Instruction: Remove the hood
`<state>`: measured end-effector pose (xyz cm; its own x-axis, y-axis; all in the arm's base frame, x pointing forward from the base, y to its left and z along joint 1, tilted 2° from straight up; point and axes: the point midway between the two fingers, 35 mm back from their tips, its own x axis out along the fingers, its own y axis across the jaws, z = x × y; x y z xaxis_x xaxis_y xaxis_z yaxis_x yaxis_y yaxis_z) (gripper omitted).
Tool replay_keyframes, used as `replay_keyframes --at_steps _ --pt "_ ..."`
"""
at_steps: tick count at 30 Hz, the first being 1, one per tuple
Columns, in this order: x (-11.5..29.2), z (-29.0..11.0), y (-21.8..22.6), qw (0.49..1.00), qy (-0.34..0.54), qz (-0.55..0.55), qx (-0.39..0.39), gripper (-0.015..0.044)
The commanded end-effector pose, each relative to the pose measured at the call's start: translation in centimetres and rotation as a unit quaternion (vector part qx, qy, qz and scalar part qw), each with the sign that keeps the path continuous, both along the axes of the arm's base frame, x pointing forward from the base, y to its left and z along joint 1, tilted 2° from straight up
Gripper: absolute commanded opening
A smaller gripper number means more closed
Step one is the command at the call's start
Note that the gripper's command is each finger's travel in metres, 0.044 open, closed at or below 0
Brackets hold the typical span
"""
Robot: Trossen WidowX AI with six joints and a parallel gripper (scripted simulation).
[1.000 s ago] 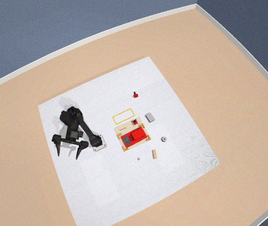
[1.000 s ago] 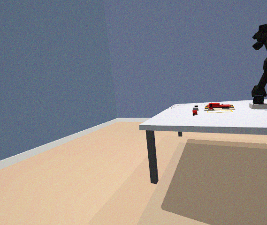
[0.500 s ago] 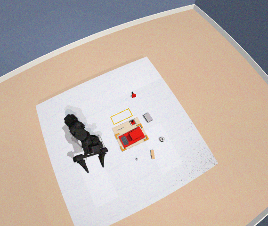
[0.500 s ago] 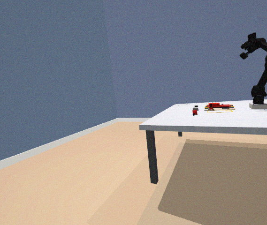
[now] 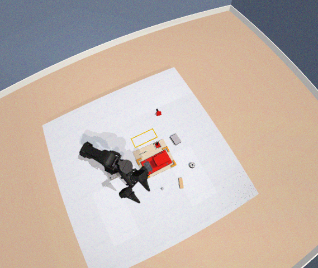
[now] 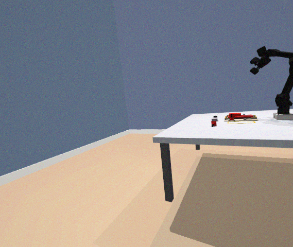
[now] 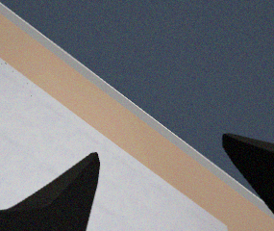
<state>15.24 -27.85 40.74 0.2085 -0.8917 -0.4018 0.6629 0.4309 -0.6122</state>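
So the end effector (image 5: 139,192) is spread wide with nothing in it, hanging high above the tabletop (image 6: 237,130) going by the side view. From overhead, the toy car (image 5: 157,161) sits on its tan base plate (image 5: 144,152) at roughly 1 o'clock from the fingertips, and the hood should be the red panel (image 5: 162,158) on top, untouched as far as I can tell. The car's long axis runs about 8 to 2 o'clock in that view. The yellow-outlined marked area (image 5: 143,138) lies just beside the plate at 11 o'clock from the car, its long side on the same 8-to-2 line. The wrist camera only catches two dark fingertips, tabletop, floor and wall, no car, so I'd guess it needs to tip downward and swing toward 1 o'clock before dropping.
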Motion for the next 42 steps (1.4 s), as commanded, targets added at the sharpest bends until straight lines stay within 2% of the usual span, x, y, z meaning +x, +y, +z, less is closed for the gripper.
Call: replay_keyframes --at_steps 1,11,21,31,42 --pt "2.7 -2.2 0.1 0.999 0.011 0.031 0.034 0.0440" --pt "11.9 -11.5 2.9 0.969 0.077 0.148 0.181 0.0440" --pt "18.4 -21.5 10.2 0.897 0.173 0.237 0.331 0.0440" --pt "20.0 -30.5 19.8 0.796 0.289 0.274 0.455 0.0440" --pt "19.6 -31.3 20.7 0.789 0.297 0.275 0.462 0.0440"
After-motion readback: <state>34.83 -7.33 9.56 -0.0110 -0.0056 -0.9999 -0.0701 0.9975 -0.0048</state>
